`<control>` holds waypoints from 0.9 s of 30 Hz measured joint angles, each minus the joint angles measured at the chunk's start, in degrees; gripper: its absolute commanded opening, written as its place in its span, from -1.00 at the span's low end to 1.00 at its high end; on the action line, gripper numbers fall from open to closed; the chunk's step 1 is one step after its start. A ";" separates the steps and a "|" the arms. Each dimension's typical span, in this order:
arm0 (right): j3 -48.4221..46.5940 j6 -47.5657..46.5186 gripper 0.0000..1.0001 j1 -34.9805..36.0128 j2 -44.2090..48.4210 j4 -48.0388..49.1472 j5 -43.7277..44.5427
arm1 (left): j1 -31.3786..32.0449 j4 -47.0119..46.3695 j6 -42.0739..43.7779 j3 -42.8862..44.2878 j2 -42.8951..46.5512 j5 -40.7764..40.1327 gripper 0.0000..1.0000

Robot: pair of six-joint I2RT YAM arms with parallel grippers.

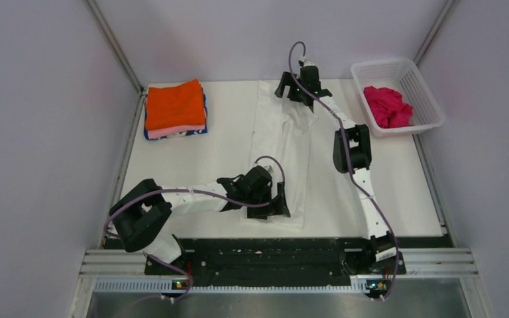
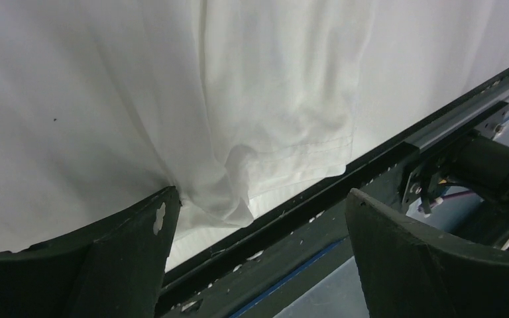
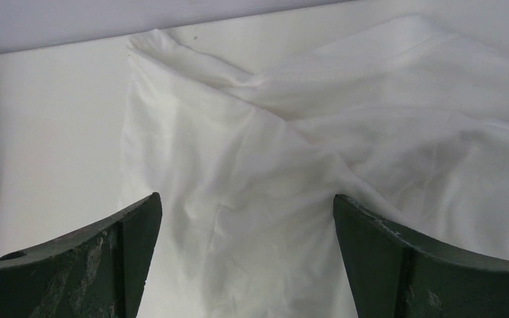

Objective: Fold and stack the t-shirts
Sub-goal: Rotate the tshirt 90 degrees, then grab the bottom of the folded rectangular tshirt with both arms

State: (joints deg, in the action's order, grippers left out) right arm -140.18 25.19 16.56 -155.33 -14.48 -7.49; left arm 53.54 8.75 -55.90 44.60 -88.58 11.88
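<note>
Top external shows left gripper and right gripper wide apart, empty, over white t-shirt.

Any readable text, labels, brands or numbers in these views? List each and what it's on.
None can be read.
white shirt: plain in all three views, no print or tag showing.
folded stack: a blue print shows at the bottom edge, too small to tell whether it holds letters.
basket: no label visible.
</note>
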 measured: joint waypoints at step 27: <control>98.29 6.43 0.74 18.27 83.30 -4.11 7.67 | -8.85 14.93 4.61 -16.44 27.85 -5.11 0.39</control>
State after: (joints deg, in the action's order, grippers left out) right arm -41.89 31.62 34.83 -72.03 -18.59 0.19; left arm 44.69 23.68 -51.29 28.16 -60.73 6.76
